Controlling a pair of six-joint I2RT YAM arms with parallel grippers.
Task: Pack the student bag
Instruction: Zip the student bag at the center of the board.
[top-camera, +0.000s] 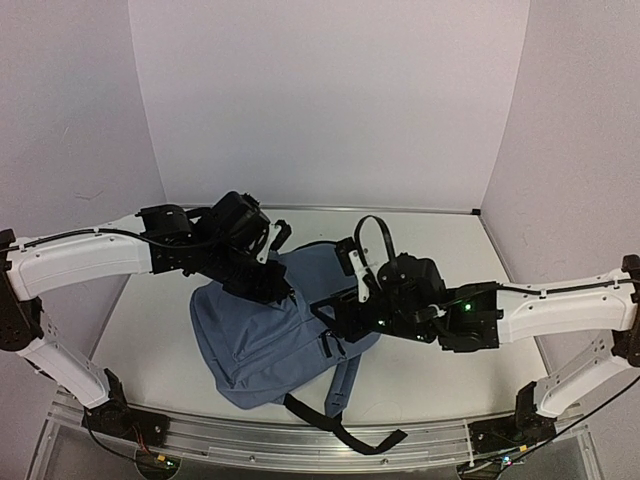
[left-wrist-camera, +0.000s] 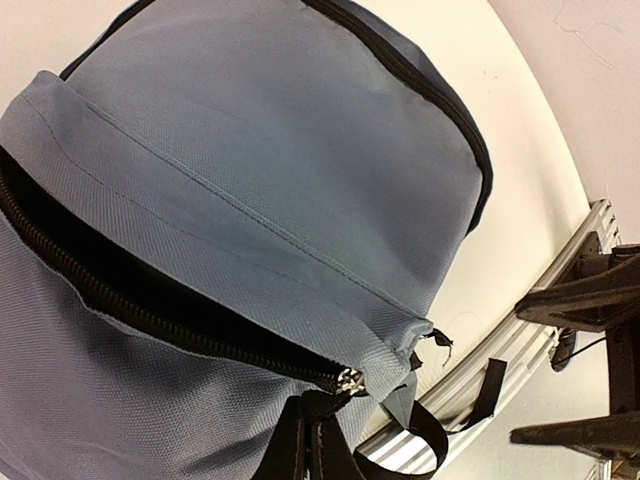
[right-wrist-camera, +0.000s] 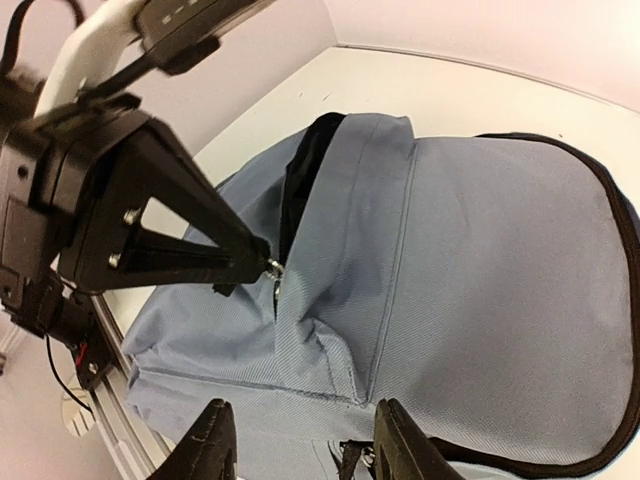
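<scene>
The student bag (top-camera: 260, 340) is a blue-grey backpack that lies flat in the middle of the table. It fills the left wrist view (left-wrist-camera: 280, 170) and the right wrist view (right-wrist-camera: 480, 280). Its front pocket zipper (left-wrist-camera: 120, 300) is open and shows dark lining. My left gripper (left-wrist-camera: 308, 425) is shut on the metal zipper pull (left-wrist-camera: 348, 380) at the end of that zipper. It also shows in the top view (top-camera: 278, 285) and the right wrist view (right-wrist-camera: 250, 255). My right gripper (right-wrist-camera: 300, 450) is open just above the bag's fabric, next to the left one (top-camera: 335, 312).
The bag's black straps (top-camera: 345, 430) trail over the aluminium rail (top-camera: 300, 430) at the near table edge. A black cable loop (top-camera: 370, 235) sticks up on my right gripper. White walls close the table at the back and sides.
</scene>
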